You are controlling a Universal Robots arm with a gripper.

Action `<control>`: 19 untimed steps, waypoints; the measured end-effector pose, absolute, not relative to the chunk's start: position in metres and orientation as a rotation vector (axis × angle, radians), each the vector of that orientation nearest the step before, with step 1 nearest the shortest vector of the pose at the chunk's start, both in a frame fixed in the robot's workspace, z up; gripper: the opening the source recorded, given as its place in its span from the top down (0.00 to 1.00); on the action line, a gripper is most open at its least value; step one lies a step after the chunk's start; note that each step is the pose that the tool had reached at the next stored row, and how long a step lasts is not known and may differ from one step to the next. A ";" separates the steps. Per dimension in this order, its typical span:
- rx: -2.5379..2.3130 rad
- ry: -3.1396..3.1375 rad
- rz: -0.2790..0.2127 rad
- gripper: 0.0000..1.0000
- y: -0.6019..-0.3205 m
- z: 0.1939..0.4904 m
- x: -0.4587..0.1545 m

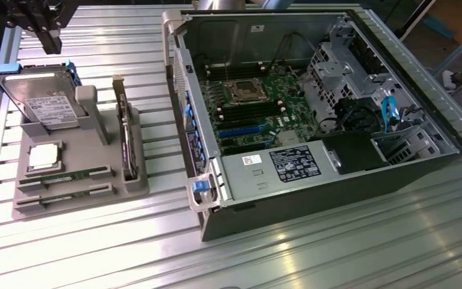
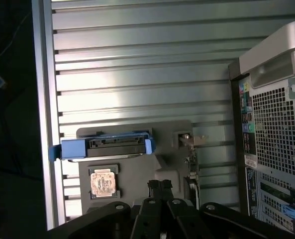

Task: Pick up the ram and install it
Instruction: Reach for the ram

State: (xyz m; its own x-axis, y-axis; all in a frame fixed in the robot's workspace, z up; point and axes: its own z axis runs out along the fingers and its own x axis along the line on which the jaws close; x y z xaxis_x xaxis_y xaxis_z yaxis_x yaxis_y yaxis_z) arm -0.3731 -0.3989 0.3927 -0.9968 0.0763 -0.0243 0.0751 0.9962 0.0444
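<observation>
Two ram sticks, thin and green, lie in slots at the front of the grey holder (image 1: 94,195): one ram stick (image 1: 64,176) sits behind the other ram stick (image 1: 62,199). My gripper (image 1: 52,47) hangs high over the table's back corner at the exterior view's left, behind the holder and well away from both sticks. In the wrist view my gripper (image 2: 159,186) is shut with nothing between its fingers, above the grey holder (image 2: 137,179). The open computer case (image 1: 311,108) lies at the exterior view's right, its green motherboard (image 1: 255,102) exposed.
The holder also carries a hard drive in a blue frame (image 1: 43,102) (image 2: 105,147), a square silver processor (image 1: 45,155) (image 2: 103,182) and a dark expansion card on edge (image 1: 123,129) (image 2: 190,149). The case's rear panel (image 2: 274,124) stands beside the holder. Everything rests on a ribbed metal table (image 1: 319,253).
</observation>
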 end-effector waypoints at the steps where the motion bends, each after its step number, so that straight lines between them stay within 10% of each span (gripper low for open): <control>1: 0.118 3.113 0.068 0.89 -0.399 0.393 -0.374; 19: 0.121 3.153 0.066 0.89 -0.399 0.392 -0.373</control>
